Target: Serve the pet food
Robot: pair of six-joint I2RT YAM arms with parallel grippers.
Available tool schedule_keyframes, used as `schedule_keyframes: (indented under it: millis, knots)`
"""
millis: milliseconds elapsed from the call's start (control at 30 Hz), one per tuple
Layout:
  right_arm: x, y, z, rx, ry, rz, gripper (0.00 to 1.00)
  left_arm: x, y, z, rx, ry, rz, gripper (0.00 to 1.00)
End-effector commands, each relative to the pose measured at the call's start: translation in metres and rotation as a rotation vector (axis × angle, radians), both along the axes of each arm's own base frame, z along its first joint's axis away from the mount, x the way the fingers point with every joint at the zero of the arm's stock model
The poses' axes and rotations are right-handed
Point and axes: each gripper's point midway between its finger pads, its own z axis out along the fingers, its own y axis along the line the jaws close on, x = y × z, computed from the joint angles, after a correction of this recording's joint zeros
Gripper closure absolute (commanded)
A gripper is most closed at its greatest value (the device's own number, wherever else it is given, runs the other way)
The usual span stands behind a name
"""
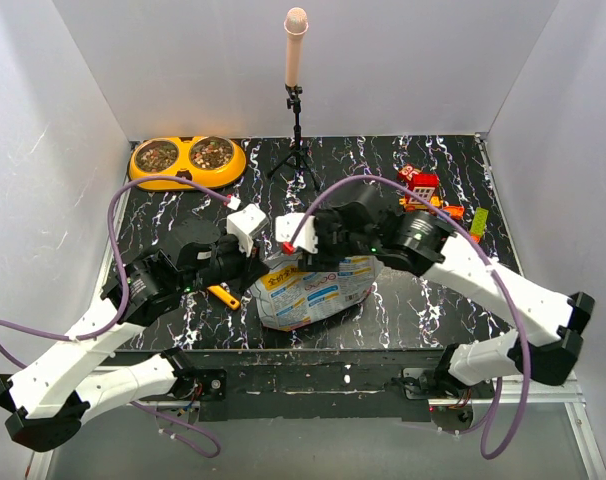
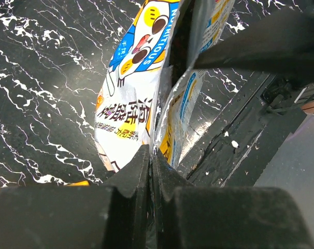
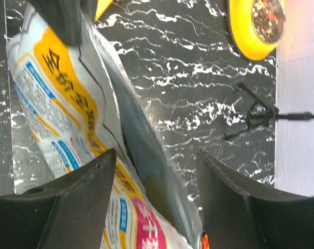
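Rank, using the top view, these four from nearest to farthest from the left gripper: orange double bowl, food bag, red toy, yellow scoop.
1. Food bag: pinched in the left gripper jaws.
2. Yellow scoop: close by, on its left.
3. Orange double bowl: back-left corner.
4. Red toy: far right.

I work in a robot lab test cell, not a home. Plain white panels (image 1: 313, 70) box me in on three sides, and the surface (image 1: 383, 165) under me is a black sheet with white marble veins. My left arm (image 1: 93, 335) and right arm (image 1: 513, 290) are bolted at the near edge above a bare metal frame (image 1: 553, 398), with purple cables (image 1: 133, 190) looping loose. A microphone (image 1: 296, 45) stands on a small tripod (image 1: 298, 155) at the back. The orange double bowl (image 1: 187, 175) and pet food bag (image 1: 313, 290) sit here like props
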Motion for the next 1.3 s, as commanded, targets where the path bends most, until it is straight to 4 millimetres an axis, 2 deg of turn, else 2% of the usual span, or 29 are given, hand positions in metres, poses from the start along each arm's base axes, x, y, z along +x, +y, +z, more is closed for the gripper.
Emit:
schedule_keyframes:
  millis: [0,167,233,267,300,333,400,500,600,633,667,700,800,833,867,900,1000,1133,1200,1267]
  knots:
    - [-0.007,0.043,0.024,0.075,-0.040,0.103,0.30,-0.003,-0.004,0.033,-0.095,-0.060,-0.024,1.00]
    - [-0.011,0.056,0.014,0.044,-0.122,0.145,0.32,-0.003,-0.004,0.037,-0.135,-0.069,-0.005,1.00]
    - [-0.010,0.058,0.009,0.028,-0.174,0.152,0.37,-0.003,-0.004,0.038,-0.142,-0.067,0.000,1.00]
    - [0.000,0.054,0.007,-0.005,-0.231,0.102,0.44,-0.003,-0.004,0.037,-0.144,-0.067,-0.003,1.00]
    - [0.005,0.053,0.005,-0.036,-0.282,0.082,0.64,-0.003,-0.005,0.037,-0.146,-0.065,-0.004,1.00]
    - [0.009,0.052,0.003,-0.067,-0.320,0.072,0.98,-0.003,-0.005,0.037,-0.147,-0.066,-0.004,1.00]
    - [0.010,0.050,0.007,-0.073,-0.352,0.062,0.99,-0.003,-0.005,0.033,-0.139,-0.061,-0.004,1.00]
    - [0.006,0.037,0.008,-0.076,-0.235,0.055,0.99,-0.004,-0.004,0.029,-0.136,-0.056,-0.008,1.00]
    - [0.006,0.029,0.006,-0.064,-0.205,0.041,0.99,-0.006,-0.004,0.024,-0.130,-0.042,-0.008,1.00]
    - [0.007,0.027,0.005,-0.056,-0.189,0.039,0.94,-0.007,-0.003,0.025,-0.137,-0.043,-0.006,1.00]
    - [0.008,0.025,0.002,-0.057,-0.179,0.028,0.79,-0.007,-0.003,0.024,-0.139,-0.038,-0.006,1.00]
    - [0.009,0.021,-0.002,-0.075,-0.177,0.021,0.75,-0.008,-0.003,0.024,-0.141,-0.036,-0.004,1.00]
    - [0.020,0.013,-0.011,-0.118,-0.220,-0.020,0.74,-0.008,-0.002,0.023,-0.140,-0.034,0.001,1.00]
    - [0.022,0.012,-0.010,-0.120,-0.236,-0.029,0.76,-0.009,-0.001,0.024,-0.142,-0.032,0.001,1.00]
    - [0.023,0.012,-0.012,-0.126,-0.243,-0.027,0.82,-0.009,-0.001,0.024,-0.140,-0.032,0.002,1.00]
    - [0.024,0.012,-0.012,-0.132,-0.252,-0.025,0.97,-0.009,-0.001,0.023,-0.139,-0.031,0.002,1.00]
    - [0.025,0.006,-0.012,-0.163,-0.239,-0.042,0.99,-0.009,0.000,0.024,-0.137,-0.028,0.004,1.00]
    - [0.035,0.003,0.001,-0.093,-0.255,-0.095,0.99,-0.010,0.001,0.025,-0.134,-0.029,0.007,1.00]
    - [0.038,-0.002,0.000,-0.084,-0.249,-0.108,0.77,-0.010,0.002,0.025,-0.132,-0.027,0.008,1.00]
    - [0.042,-0.008,-0.003,-0.099,-0.281,-0.119,0.77,-0.010,0.002,0.026,-0.132,-0.026,0.007,1.00]
